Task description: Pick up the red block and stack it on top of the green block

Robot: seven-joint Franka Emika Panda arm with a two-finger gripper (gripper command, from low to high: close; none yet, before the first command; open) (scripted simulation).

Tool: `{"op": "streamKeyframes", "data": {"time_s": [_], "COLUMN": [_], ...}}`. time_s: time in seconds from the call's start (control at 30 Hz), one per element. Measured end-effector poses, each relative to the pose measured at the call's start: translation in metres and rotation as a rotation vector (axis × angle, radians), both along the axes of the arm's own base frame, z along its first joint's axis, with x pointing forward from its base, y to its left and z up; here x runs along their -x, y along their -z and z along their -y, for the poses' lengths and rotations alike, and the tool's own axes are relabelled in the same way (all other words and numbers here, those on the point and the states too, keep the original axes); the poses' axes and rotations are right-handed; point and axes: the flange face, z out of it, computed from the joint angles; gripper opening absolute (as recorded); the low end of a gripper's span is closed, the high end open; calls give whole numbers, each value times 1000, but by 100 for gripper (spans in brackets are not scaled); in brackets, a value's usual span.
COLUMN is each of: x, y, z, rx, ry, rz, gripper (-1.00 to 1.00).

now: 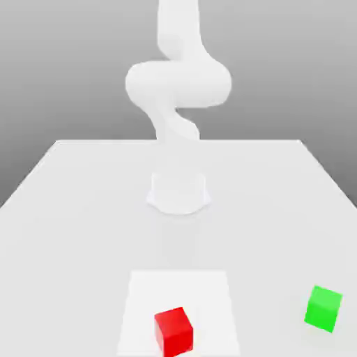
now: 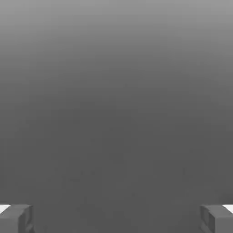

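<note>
Red block (image 1: pixel 174 332) sits on the white square (image 1: pixel 209 300), left of the green block (image 1: pixel 323 308) in the exterior view. The gripper (image 2: pixel 116 219) is spread wide.

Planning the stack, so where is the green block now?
In the exterior view, the green block sits at the right, on the table beside the white square.
</note>
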Motion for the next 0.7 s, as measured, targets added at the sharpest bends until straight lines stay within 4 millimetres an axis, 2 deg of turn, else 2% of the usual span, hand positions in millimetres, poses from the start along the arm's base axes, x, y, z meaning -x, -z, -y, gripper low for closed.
{"op": "streamKeyframes", "data": {"time_s": [0.17,0.33,0.5,0.7], "x": [-58,-96,-115,-113], "y": [86,177,273,387], "z": [2,1,-1,0], "rx": [14,35,63,109], "ry": [-73,-141,-204,-277], "rz": [-148,-289,-429,-597], "gripper": [0,0,0,0]}}
